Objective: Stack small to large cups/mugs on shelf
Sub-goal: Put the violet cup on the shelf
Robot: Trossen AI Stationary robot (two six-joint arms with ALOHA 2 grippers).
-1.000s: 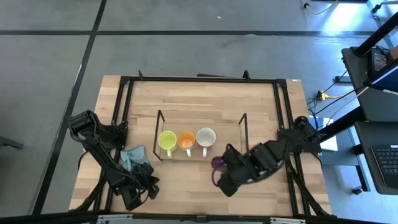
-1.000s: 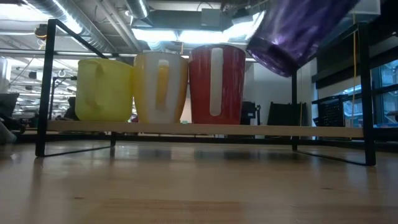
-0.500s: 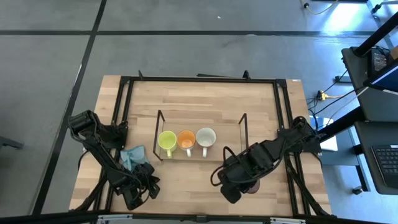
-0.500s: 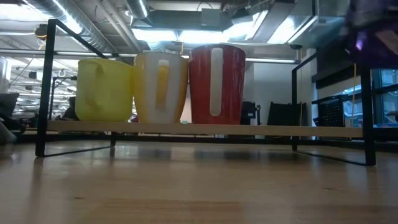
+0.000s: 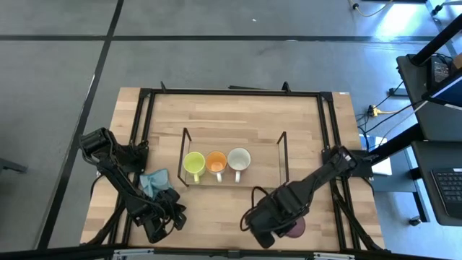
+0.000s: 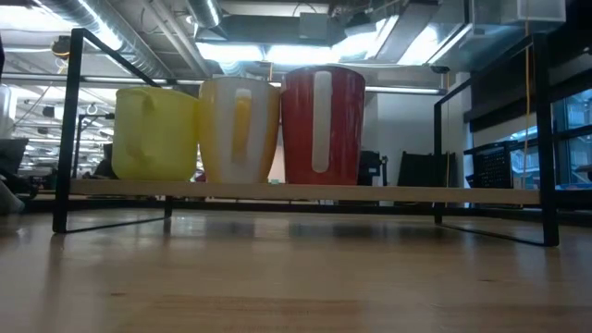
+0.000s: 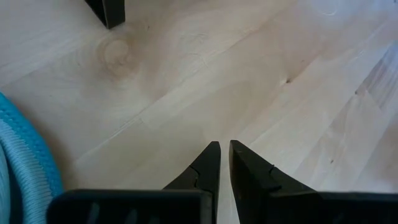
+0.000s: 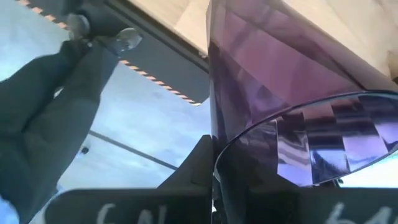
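Right gripper (image 5: 268, 232): over the near edge of the counter (image 5: 238, 115), right of centre; jaws clamped on the rim of the dark purple cup (image 5: 294, 229). The right wrist view shows the cup's wall (image 8: 280, 81) pinched at the rim, its body tilted.

Left gripper (image 5: 160, 225): near the counter's near left corner; jaws nearly closed, a thin gap between them, holding nothing. Fingertips (image 7: 213, 155) sit low over bare wood.

Light blue cloth (image 5: 153, 182): crumpled on the counter just beyond the left gripper, left of the shelf.

Shelf (image 5: 280, 148): wooden board between thin black metal end frames, mid-counter. Three mugs abreast on it, touching or almost so: yellow-green mug (image 5: 193, 164) leftmost, orange mug (image 5: 216, 162) in the middle, red mug with a white inside (image 5: 239, 159) on the right. The right-hand portion of the shelf stands vacant.
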